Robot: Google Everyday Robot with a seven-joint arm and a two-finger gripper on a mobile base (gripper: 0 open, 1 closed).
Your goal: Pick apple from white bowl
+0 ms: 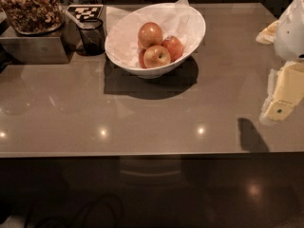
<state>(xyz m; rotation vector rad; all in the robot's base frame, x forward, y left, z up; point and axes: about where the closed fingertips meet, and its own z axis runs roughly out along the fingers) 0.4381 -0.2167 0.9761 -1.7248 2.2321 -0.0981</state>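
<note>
On my feed the white bowl (164, 70) stands on the brown table (142, 122), and I use it as the reference for every position below. The bowl is lined with crinkled white paper (123, 32), and its rim slants, higher on the far side. It holds 4 apples. The apple (150, 34), reddish-orange with a pale sheen, sits on top of the pile toward the far side, touching the fruit beneath it. In front of it lies a yellower apple (157, 56) with its stem dimple facing the camera. A redder apple (173, 47) lies to the right of these 2, and a 4th apple (142, 58) shows only as a red sliver at the lower left of the pile. The gripper (284, 91) hangs at the right edge of the view, well apart from the bowl and nearer the camera than it, above the table. It is set wide. A small dark cup (91, 34) stands just beside the bowl on its left. Further left of the bowl, a clear jar of nuts (29, 8) rests on a metal box (33, 46).
</note>
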